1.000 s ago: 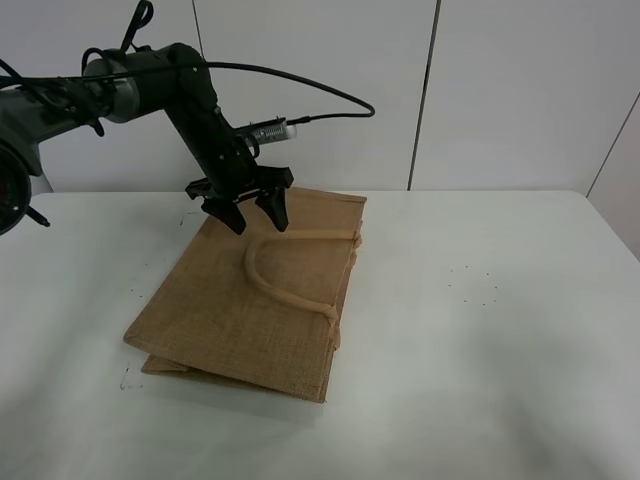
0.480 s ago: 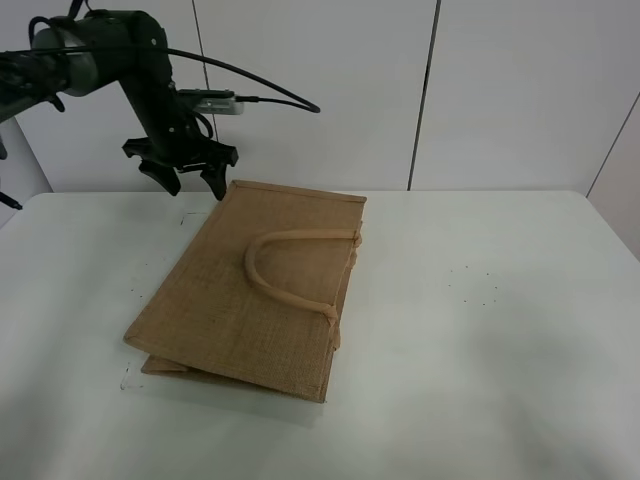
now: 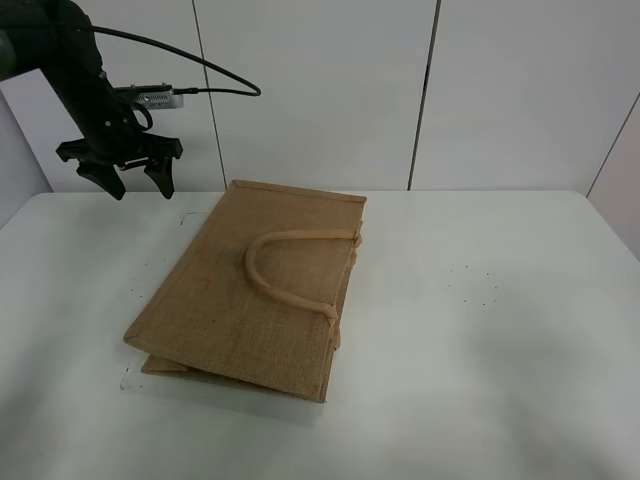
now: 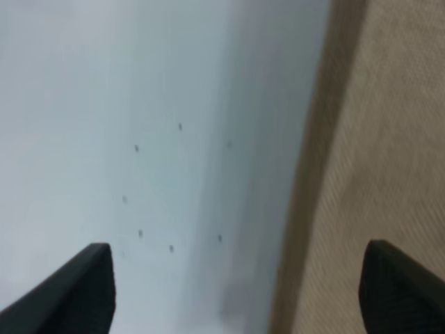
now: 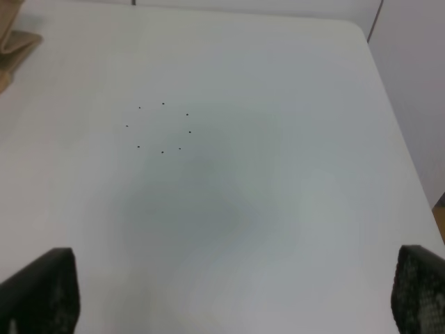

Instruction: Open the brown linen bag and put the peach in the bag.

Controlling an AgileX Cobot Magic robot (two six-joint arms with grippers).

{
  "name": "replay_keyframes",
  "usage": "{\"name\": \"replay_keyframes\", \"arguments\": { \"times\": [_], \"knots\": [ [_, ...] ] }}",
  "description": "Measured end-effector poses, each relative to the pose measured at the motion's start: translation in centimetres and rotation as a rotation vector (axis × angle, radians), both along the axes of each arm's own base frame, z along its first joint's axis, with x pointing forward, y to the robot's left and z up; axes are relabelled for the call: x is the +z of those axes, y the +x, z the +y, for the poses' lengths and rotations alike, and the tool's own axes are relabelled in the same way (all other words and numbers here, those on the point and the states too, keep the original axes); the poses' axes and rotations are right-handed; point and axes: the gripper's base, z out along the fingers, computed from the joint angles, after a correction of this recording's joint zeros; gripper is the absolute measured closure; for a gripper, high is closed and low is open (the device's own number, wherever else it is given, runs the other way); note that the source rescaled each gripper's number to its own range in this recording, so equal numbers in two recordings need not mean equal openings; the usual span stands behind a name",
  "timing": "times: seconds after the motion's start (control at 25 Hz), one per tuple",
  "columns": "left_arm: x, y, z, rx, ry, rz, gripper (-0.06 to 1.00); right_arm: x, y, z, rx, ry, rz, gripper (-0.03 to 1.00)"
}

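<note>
Coarse-woven brown linen bag (image 3: pixel 255 295) lies flat, rolled handle (image 3: pixel 290 268) looping.

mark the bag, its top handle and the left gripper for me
brown linen bag (image 3: pixel 215 305), exterior high view, flat upper panel of the bag lying on the table.
bag handle (image 3: pixel 262 283), exterior high view, curved part of the loop resting on the panel.
left gripper (image 3: pixel 133 181), exterior high view, midway between the open fingertips.

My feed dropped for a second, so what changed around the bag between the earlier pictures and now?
The left hand lifted off the far edge of the bag and swung back toward the table's far left corner. It is open and holds nothing. The bag lies flat and closed as before. No peach is in view.
</note>
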Motion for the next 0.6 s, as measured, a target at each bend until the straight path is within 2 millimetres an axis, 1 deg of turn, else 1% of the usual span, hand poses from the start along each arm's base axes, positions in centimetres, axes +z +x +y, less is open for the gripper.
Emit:
{"name": "replay_keyframes", "arguments": {
  "times": [0.12, 0.24, 0.36, 0.44, 0.6],
  "knots": [
    [1.6, -2.1, 0.1, -0.001, -0.002, 0.001, -0.06, 0.0, 0.0, 0.0, 0.0, 0.0, 0.0, -0.03],
    [3.0, -5.0, 0.3, -0.001, -0.001, 0.012, -0.05, 0.0, 0.0, 0.0, 0.0, 0.0, 0.0, -0.03],
    [4.2, -8.7, 0.6, -0.001, 0.001, 0.029, -0.05, 0.0, 0.0, 0.0, 0.0, 0.0, 0.0, -0.03],
    [4.7, -11.6, 0.9, -0.001, 0.003, 0.041, -0.05, 0.0, 0.0, 0.0, 0.0, 0.0, 0.0, -0.03],
    [5.2, -17.2, 1.3, -0.001, 0.004, 0.056, -0.05, 0.0, 0.0, 0.0, 0.0, 0.0, 0.0, -0.03]
  ]
}}
